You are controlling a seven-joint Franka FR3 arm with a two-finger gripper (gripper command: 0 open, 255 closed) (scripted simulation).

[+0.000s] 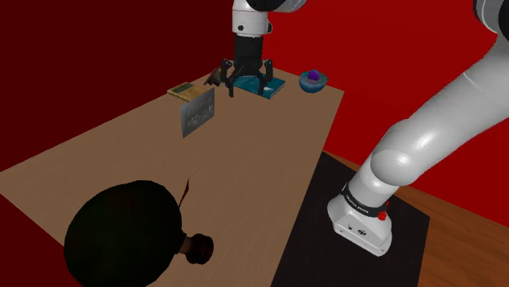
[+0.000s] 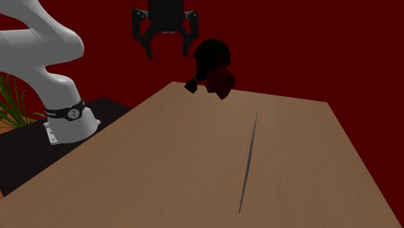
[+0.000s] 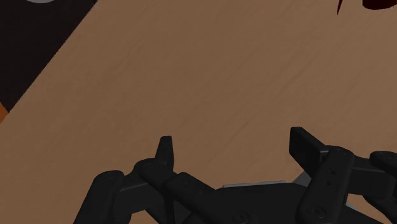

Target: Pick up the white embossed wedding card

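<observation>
A: Where's the card?
B: The pale grey embossed card (image 1: 198, 112) stands upright on its edge on the brown wood-grain desk (image 1: 269, 171).
A: And the hand?
B: The black two-finger hand (image 1: 248, 85) hangs spread and empty, well apart from the card.

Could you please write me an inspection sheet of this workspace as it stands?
Surface: wooden table.
Job's things: grey card standing upright, apart from the gripper.
Clutter: teal book, blue bowl, yellowish book, big black round thing.
Grippers: gripper open, above the table, holding nothing.
Cables: nothing seen.
Surroundings: red walls, black mat, plant.
</observation>
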